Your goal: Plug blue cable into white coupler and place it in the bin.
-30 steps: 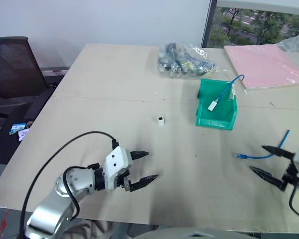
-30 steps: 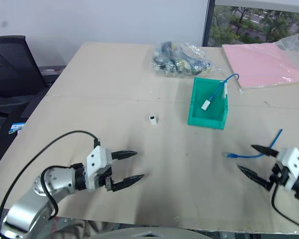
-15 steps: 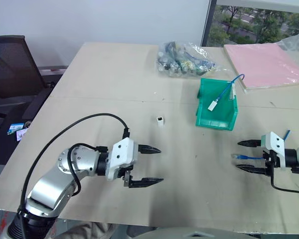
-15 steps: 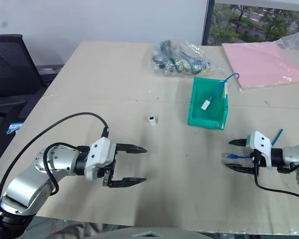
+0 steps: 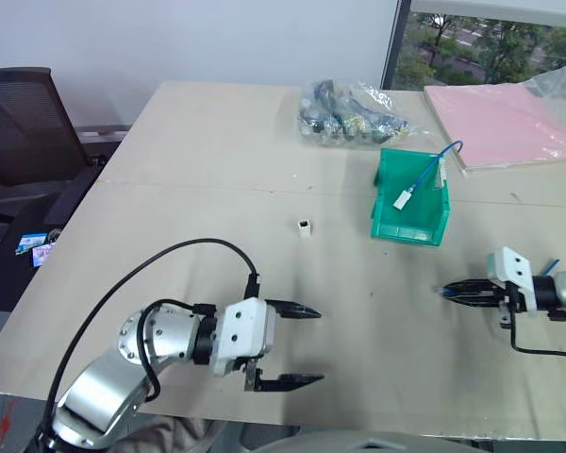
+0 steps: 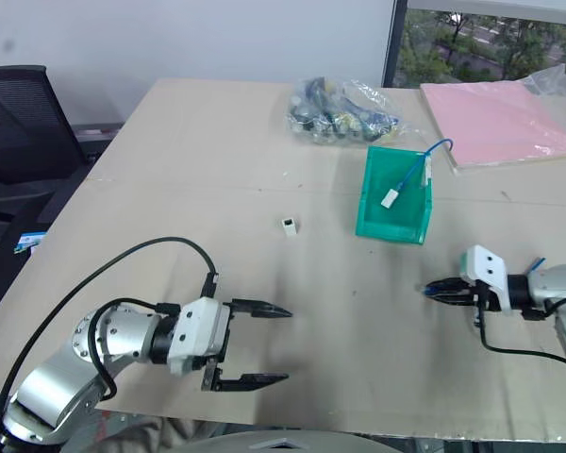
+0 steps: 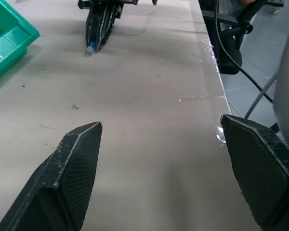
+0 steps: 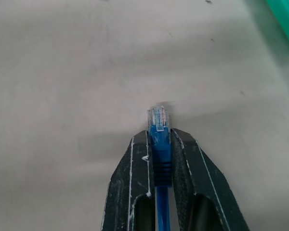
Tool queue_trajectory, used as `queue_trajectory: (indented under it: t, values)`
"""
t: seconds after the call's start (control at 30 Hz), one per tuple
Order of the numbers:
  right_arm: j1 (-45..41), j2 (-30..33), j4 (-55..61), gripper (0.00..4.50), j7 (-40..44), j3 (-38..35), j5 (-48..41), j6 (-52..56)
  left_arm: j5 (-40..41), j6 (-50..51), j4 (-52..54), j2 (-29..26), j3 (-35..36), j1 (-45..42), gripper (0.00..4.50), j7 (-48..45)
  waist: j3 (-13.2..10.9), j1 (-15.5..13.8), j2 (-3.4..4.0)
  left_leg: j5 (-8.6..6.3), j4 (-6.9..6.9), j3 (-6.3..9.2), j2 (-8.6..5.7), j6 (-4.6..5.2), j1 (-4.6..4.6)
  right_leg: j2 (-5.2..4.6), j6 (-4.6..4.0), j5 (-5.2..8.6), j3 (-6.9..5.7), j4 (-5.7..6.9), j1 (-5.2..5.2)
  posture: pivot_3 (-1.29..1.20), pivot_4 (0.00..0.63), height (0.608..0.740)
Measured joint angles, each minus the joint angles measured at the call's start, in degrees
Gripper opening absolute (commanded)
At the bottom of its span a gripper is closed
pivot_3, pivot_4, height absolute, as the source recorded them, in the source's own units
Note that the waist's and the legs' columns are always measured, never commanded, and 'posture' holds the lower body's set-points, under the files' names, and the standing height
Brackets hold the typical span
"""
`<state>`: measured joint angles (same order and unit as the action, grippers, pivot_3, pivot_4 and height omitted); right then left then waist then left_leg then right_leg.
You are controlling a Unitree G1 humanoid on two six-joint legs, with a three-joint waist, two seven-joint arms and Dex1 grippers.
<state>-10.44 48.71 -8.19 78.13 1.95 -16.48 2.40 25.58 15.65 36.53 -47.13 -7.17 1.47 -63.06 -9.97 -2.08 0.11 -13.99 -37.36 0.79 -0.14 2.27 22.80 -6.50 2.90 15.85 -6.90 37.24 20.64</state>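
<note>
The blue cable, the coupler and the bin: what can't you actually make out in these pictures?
- Blue cable: right wrist view, its length runs out of sight between the right end effector's fingers; in the eye views that arm covers most of it.
- White coupler: eye views, too small to show its socket.
- Bin: left wrist view, cut off by the picture's edge.

You face a beige table against a white wall, a black office chair at its left, a window showing trees.
</note>
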Motion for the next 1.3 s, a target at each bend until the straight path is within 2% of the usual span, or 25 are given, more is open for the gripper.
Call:
queue_trajectory:
  t: [0.13,0.27,0.33,0.37,0.43,0.47,0.5,0.6,0.7,0.9,1.07,1.3]
  values:
    - [-8.01,-8.15,4.73,0.03,-3.00,8.41,2.08,6.85,-0.56,0.21,-5.43,1.42,-1.17,-6.75,4.07,-0.72,-0.03,0.62,-0.02,0.01,-0.06,-0.16,0.25,-0.02,-0.06,0.27,0.00,0.00,0.18,0.19,0.13,0.00,0.150,0.728]
    - [-12.60,-12.72,5.04,1.49,-6.14,12.15,4.85,8.53,-2.09,0.17,-13.23,3.49,-3.00,-13.47,4.07,-1.67,-0.08,0.39,-0.10,0.06,-0.08,-0.17,0.26,-0.10,0.02,0.32,-0.13,-0.07,0.21,0.43,0.32,0.00,0.150,0.728]
    - [-12.98,-13.81,4.88,2.53,-7.28,13.02,5.90,8.43,-4.38,-0.96,-21.19,4.38,-4.52,-19.01,4.07,-3.12,-0.09,0.04,-0.13,0.10,-0.09,-0.21,0.26,-0.16,0.06,0.37,-0.13,-0.07,0.26,0.45,0.39,0.00,0.150,0.728]
    - [-12.95,-13.96,4.86,2.78,-7.50,13.03,6.00,8.43,-5.12,-1.30,-22.96,4.54,-4.66,-20.00,4.07,-3.26,-0.10,0.04,-0.14,0.12,-0.09,-0.27,0.26,-0.20,0.08,0.37,-0.13,-0.07,0.30,0.46,0.43,0.00,0.150,0.728]
    - [-12.21,-13.93,5.10,3.84,-8.75,12.15,5.42,8.92,-7.61,-2.73,-28.56,6.31,-5.41,-23.12,4.07,-3.53,-0.12,0.08,-0.18,0.20,-0.09,-0.48,0.26,-0.32,0.10,0.36,-0.14,-0.08,0.49,0.48,0.52,0.00,0.150,0.728]
    - [-10.93,-13.50,6.22,4.24,-9.25,10.29,4.22,9.86,-8.75,-3.61,-30.53,7.80,-6.57,-24.27,4.07,-3.48,-0.14,0.09,-0.21,0.20,-0.09,-0.52,0.26,-0.33,0.13,0.35,-0.14,-0.09,0.53,0.46,0.53,0.00,0.150,0.728]
    - [-8.89,-12.10,8.48,4.38,-9.84,7.56,2.04,11.37,-10.31,-4.92,-32.72,9.85,-8.10,-25.00,4.07,-3.43,-0.16,-0.14,-0.25,0.19,-0.10,-0.55,0.25,-0.32,0.17,0.31,-0.13,-0.09,0.54,0.42,0.55,0.00,0.150,0.728]
    - [-3.47,-9.51,13.41,4.38,-10.45,1.71,-1.53,13.15,-13.05,-6.53,-35.72,12.51,-10.52,-26.62,4.07,-2.93,-0.27,-0.25,-0.43,0.19,-0.08,-0.46,0.25,-0.32,0.24,0.33,-0.13,-0.10,0.54,0.44,0.60,0.00,0.150,0.728]
    - [7.63,-7.98,20.67,4.38,-12.37,-6.30,-6.10,14.84,-15.51,-7.96,-38.06,15.83,-13.81,-28.85,4.07,-3.26,-0.30,-0.62,-0.55,0.18,-0.09,-0.39,0.26,-0.32,0.31,0.41,-0.14,-0.10,0.54,0.45,0.59,0.00,0.150,0.728]
    - [23.43,-10.46,29.43,4.38,-16.48,-14.34,-9.77,12.82,-17.61,-9.54,-43.25,20.76,-17.17,-32.85,4.07,-5.57,-0.32,0.36,-0.57,0.04,-0.09,-0.52,0.35,-0.07,0.08,0.51,-0.12,-0.09,0.85,0.67,0.61,0.00,0.150,0.728]
    - [27.65,-10.88,33.37,4.38,-18.98,-15.98,-10.86,12.32,-18.84,-11.30,-48.73,23.58,-18.20,-35.06,4.07,-6.63,-0.32,0.79,-0.59,0.08,-0.28,-0.56,0.40,-0.09,0.04,0.57,-0.07,-0.09,0.98,0.71,0.61,0.00,0.150,0.728]
    - [28.91,-10.88,34.71,4.38,-21.31,-16.45,-11.54,12.30,-21.21,-13.61,-56.18,26.75,-18.38,-37.71,4.07,-7.11,-0.35,0.75,-0.62,0.07,-0.35,-0.61,0.39,-0.07,0.13,0.57,-0.19,-0.24,1.02,0.67,0.62,0.00,0.150,0.728]
